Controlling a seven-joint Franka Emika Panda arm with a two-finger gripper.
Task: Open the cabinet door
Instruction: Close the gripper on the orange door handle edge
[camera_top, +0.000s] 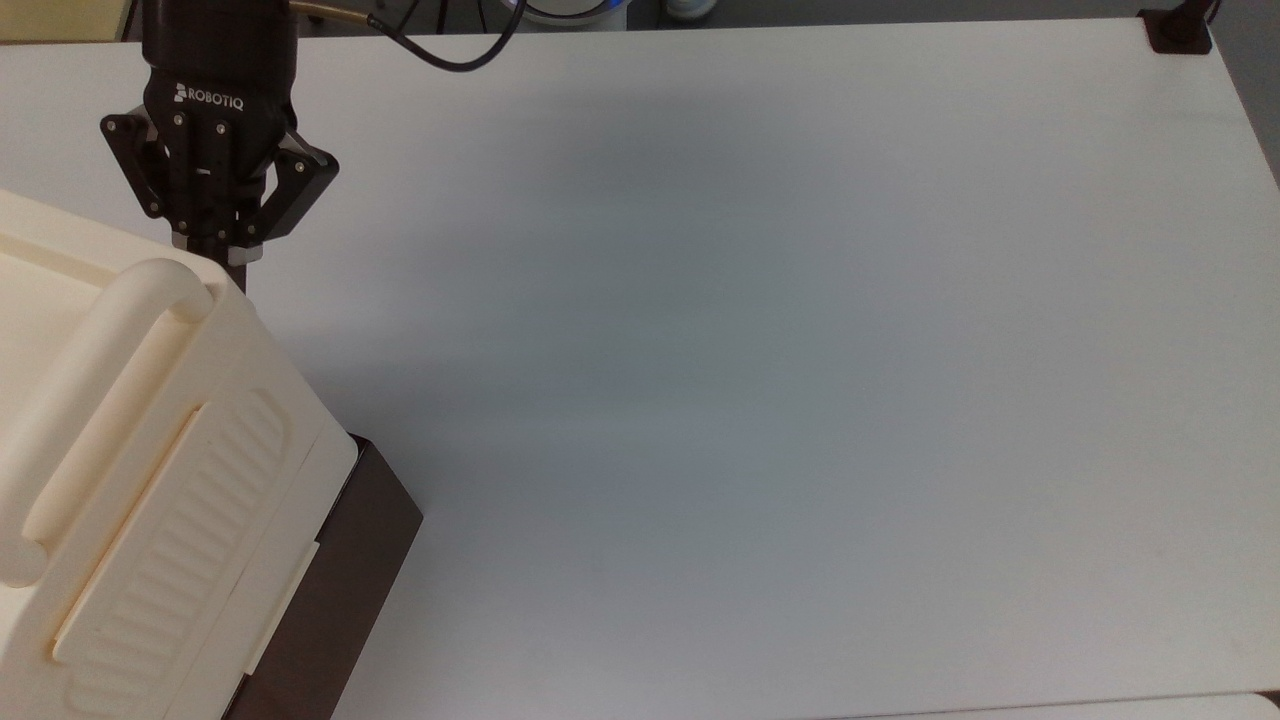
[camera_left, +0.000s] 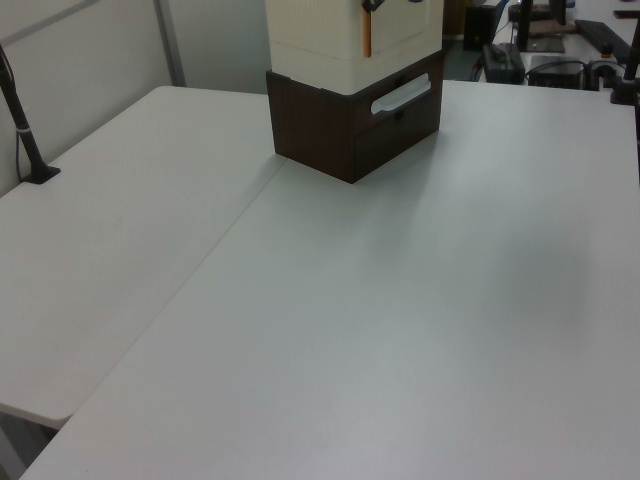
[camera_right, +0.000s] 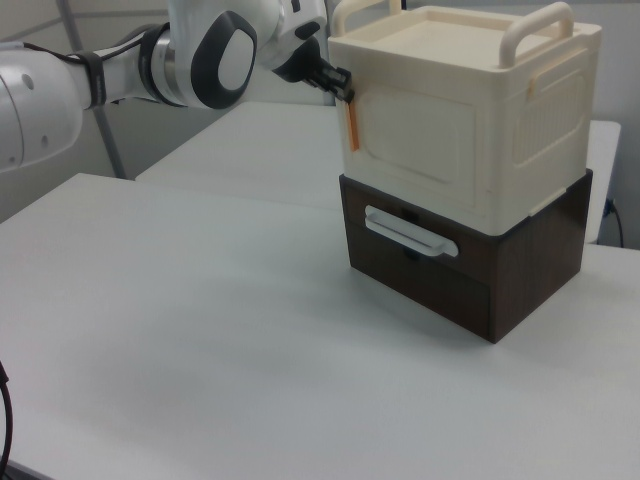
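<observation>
The cabinet (camera_right: 540, 60) is a cream box with bar handles on top, standing on a dark brown base (camera_right: 525, 270). Its cabinet door (camera_right: 415, 140) is the flat front panel and lies flush with the box. A thin orange strip (camera_right: 353, 125) runs down the door's edge on the right view's left. My gripper (camera_right: 343, 88) is at the top of that strip, its fingers pressed together on it. From above, the gripper (camera_top: 236, 268) dips behind the far corner of the cabinet (camera_top: 150, 450). In the left view the strip (camera_left: 367, 38) shows on the cabinet (camera_left: 320, 40).
The brown base holds a drawer with a white bar handle (camera_right: 410, 232). The white table (camera_top: 800, 350) stretches wide to the top view's right. A black clamp (camera_top: 1180, 30) sits at its far right corner, and a black post (camera_left: 25, 130) stands at the left view's left edge.
</observation>
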